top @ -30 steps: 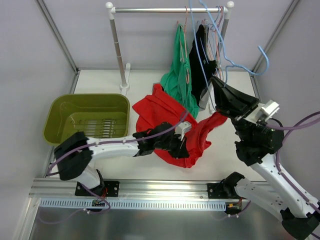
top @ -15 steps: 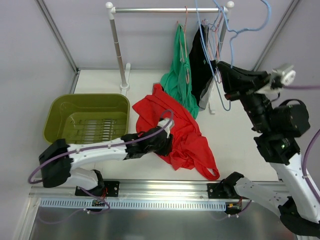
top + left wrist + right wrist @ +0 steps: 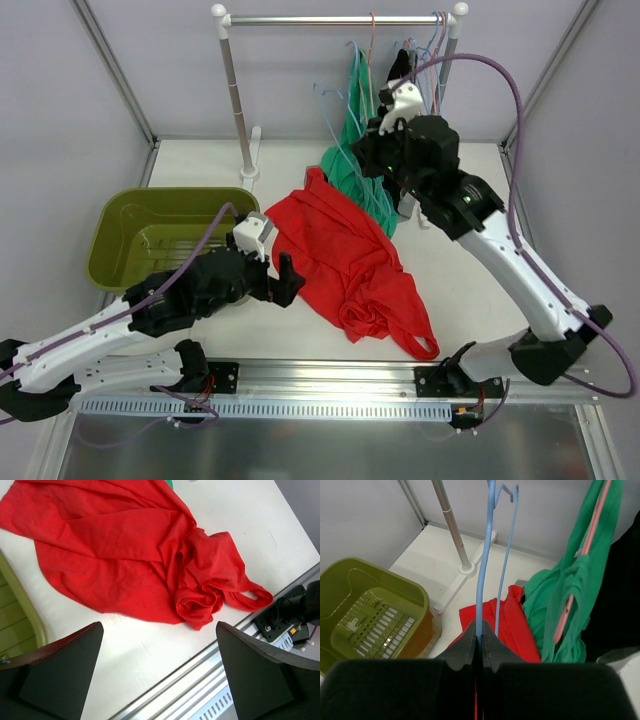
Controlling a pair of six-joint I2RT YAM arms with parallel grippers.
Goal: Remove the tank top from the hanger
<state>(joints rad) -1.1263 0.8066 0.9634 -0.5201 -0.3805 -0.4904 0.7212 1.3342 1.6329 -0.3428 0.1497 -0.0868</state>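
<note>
The white tabletop [image 3: 190, 160] sat inside plain grey walls. Your left gripper [image 3: 157, 645] hung over it with its jaws spread wide and nothing between them. It was just beside the edge of the crumpled red fabric tank top [image 3: 340, 250], on the side nearest the olive-green plastic basket [image 3: 120, 215]. The tank top lay heaped on the table and looked free of any hanger. Your right gripper [image 3: 480, 642] was pinched tight on the thin blue wire hanger [image 3: 485, 555], held high near the green top on its pink hanger [image 3: 570, 585] and the metal clothes rail [image 3: 340, 18].

Two things could have caught you out. The bare blue hook was close to the hanging clothes, so a careless swing might have snagged them. One strap loop lay near the table's front edge, and a sweep of your left arm could have dragged it over.
</note>
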